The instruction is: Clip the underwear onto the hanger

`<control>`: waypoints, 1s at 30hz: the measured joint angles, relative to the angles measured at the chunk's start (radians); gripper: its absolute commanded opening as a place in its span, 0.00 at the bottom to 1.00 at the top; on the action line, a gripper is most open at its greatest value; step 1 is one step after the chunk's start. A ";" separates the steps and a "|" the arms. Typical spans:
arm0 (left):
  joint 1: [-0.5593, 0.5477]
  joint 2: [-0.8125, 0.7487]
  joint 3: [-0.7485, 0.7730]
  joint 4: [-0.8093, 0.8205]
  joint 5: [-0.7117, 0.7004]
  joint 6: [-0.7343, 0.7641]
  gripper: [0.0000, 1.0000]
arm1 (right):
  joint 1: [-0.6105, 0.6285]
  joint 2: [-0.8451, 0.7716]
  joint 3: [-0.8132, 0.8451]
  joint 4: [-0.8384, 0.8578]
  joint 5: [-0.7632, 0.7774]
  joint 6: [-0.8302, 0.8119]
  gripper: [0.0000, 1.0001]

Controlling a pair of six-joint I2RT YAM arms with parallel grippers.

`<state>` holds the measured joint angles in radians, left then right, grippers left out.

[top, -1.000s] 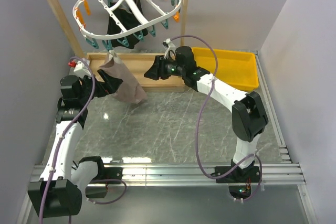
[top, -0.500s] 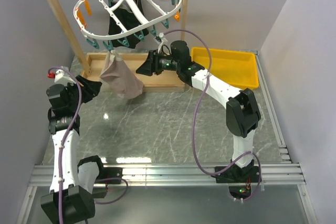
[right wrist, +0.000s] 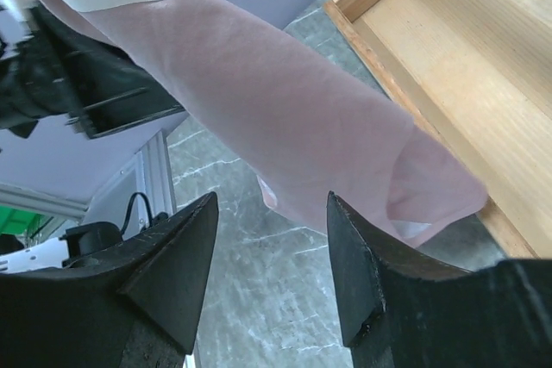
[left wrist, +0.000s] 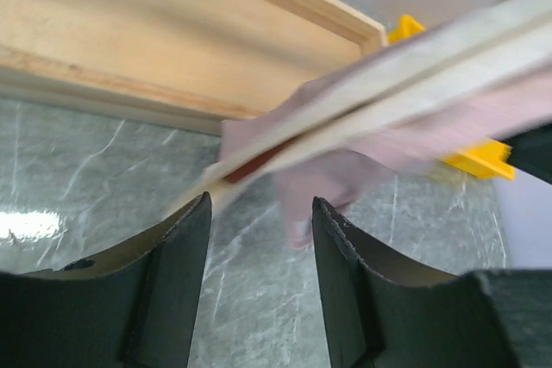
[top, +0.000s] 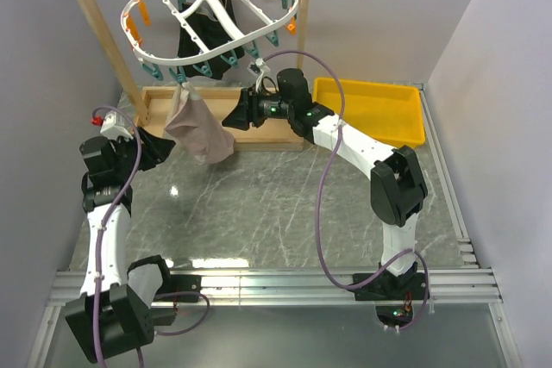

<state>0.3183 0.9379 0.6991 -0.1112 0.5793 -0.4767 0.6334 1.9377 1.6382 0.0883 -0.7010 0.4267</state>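
The pink underwear [top: 200, 129] hangs by its top corner from a teal clothespin of the white oval hanger [top: 211, 19], its lower part loose above the table. It also shows in the right wrist view [right wrist: 285, 118] and blurred in the left wrist view [left wrist: 345, 170]. My left gripper [top: 166, 145] is open and empty, just left of the underwear, not touching it. My right gripper [top: 231, 115] is open and empty, just right of the underwear, its jaws below the fabric in the wrist view [right wrist: 272, 239].
A black garment [top: 203, 36] hangs from the hanger behind. The wooden frame rack [top: 99, 32] with its flat base [top: 233, 109] stands at the back. A yellow tray [top: 375, 109] sits at the back right.
My left gripper closed partway and drew back to the left. My right gripper moved left and up toward the cloth. The underwear still hangs from the clothespin alone.
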 measured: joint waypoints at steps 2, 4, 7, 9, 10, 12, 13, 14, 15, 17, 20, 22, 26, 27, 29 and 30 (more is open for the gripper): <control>0.000 -0.027 -0.002 0.003 0.019 0.008 0.53 | 0.002 0.004 0.007 -0.003 -0.002 -0.001 0.60; 0.000 -0.043 -0.002 0.002 0.025 0.017 0.50 | 0.005 0.023 0.039 0.002 -0.006 -0.001 0.60; 0.000 -0.045 -0.002 -0.002 0.016 0.027 0.43 | 0.008 0.053 0.071 0.021 -0.008 0.000 0.59; 0.000 -0.045 -0.002 -0.007 0.007 0.032 0.37 | 0.010 0.067 0.076 0.030 -0.006 0.002 0.56; 0.000 -0.045 -0.002 -0.007 0.000 0.035 0.35 | 0.011 0.075 0.077 0.031 -0.003 0.003 0.54; 0.000 -0.045 -0.002 -0.010 -0.015 0.042 0.35 | 0.012 0.092 0.087 0.037 0.005 0.008 0.49; 0.000 -0.045 -0.002 -0.012 -0.021 0.042 0.36 | 0.012 0.103 0.096 0.040 0.010 0.013 0.49; 0.000 -0.045 -0.002 -0.013 -0.029 0.042 0.41 | 0.013 0.118 0.110 0.046 0.017 0.021 0.48; 0.000 -0.045 -0.002 -0.013 -0.035 0.042 0.41 | 0.014 0.138 0.128 0.051 0.024 0.030 0.48; 0.000 -0.040 -0.002 -0.013 -0.058 0.038 0.42 | 0.014 0.175 0.164 0.057 0.035 0.046 0.48; 0.000 -0.010 -0.002 -0.009 -0.111 0.033 0.41 | 0.015 0.222 0.202 0.075 0.054 0.063 0.50; 0.000 0.028 -0.002 0.008 -0.132 0.023 0.39 | 0.015 0.242 0.216 0.076 0.061 0.068 0.53; 0.001 0.142 -0.002 0.079 -0.134 -0.019 0.37 | 0.015 0.274 0.248 0.079 0.064 0.070 0.62; 0.001 0.167 -0.002 0.100 -0.129 -0.030 0.37 | 0.015 0.280 0.256 0.080 0.061 0.070 0.63; 0.001 0.214 -0.001 0.141 -0.114 -0.060 0.36 | 0.015 0.289 0.264 0.085 0.055 0.071 0.65; 0.001 0.237 -0.001 0.163 -0.105 -0.073 0.36 | 0.015 0.293 0.268 0.085 0.050 0.071 0.66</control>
<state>0.3191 1.1744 0.6983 0.0517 0.4744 -0.5495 0.6483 2.2303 1.9060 0.1734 -0.6514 0.4976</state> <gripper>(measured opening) 0.367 0.639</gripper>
